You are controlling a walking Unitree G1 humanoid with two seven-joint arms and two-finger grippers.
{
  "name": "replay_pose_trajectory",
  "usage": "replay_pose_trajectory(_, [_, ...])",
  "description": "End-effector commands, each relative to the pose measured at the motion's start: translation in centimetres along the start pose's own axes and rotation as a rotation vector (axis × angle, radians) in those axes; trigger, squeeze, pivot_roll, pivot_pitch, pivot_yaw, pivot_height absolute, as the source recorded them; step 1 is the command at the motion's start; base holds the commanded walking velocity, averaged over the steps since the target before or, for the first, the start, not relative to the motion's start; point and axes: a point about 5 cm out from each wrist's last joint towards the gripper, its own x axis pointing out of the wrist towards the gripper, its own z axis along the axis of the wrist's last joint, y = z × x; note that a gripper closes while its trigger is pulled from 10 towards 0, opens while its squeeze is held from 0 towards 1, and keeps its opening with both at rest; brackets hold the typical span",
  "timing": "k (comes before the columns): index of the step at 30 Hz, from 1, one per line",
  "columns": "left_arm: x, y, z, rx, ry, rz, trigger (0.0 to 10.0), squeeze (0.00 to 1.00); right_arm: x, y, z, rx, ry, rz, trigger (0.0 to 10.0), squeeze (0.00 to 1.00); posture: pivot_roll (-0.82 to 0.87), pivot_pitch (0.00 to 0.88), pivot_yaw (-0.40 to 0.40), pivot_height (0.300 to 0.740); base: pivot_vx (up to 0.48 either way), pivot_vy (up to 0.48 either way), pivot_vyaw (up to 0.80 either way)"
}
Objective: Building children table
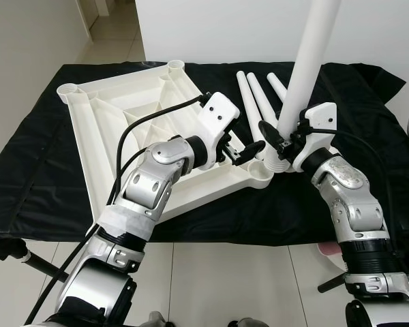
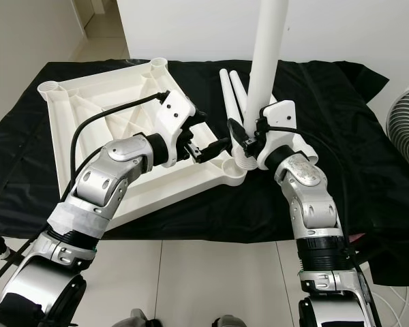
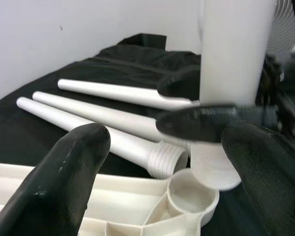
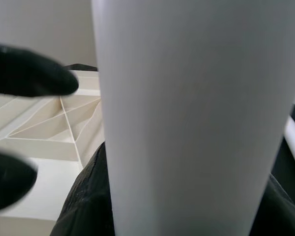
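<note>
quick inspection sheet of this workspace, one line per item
surface: black cloth over a low platform, tiled floor in front
job's things: white tabletop lying upside down, ribs up; one white leg held upright, threaded end just beside the near corner socket, not yet in it; three more legs lying on the cloth behind
clutter: nothing seen
grippers: right gripper shut on the upright leg near its base; left gripper open at the corner socket
cables: black cable looping along the left arm, another along the right wrist
surroundings: white wall behind, fan at right
</note>
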Motion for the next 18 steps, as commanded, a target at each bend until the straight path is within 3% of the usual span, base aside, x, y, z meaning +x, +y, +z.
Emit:
replay_pose_trajectory(1, [0.0,0.5,0.3,-0.045,-0.007,0.025,10.0,0.00,-0.3,0.4,0.0,-0.019,-0.006,0.051,10.0,0.00,-0.17,0.036,0.074,0.740,0.000,0.000,0.00])
replay_pose_trajectory(9, [-0.5,0.6,1.6,-0.125,-0.071,-0.021,10.0,0.00,-1.0,0.7,-1.8,-0.020,0.076,0.078,10.0,0.00,-0.17,0.039,0.075,0.740,0.000,0.000,0.00])
replay_pose_trajectory(11, [-0.8,0.3,2.6,-0.171,-0.122,-0.070,10.0,0.00,-1.1,1.4,-2.4,-0.021,0.100,0.107,10.0,0.00,-0.17,0.042,0.075,0.740,0.000,0.000,0.00])
replay_pose_trajectory(18, [-1.0,-0.1,3.3,-0.206,-0.160,-0.121,10.0,0.00,-1.1,1.9,-2.9,-0.025,0.119,0.123,10.0,0.00,-0.17,0.039,0.078,0.740,0.000,0.000,0.00])
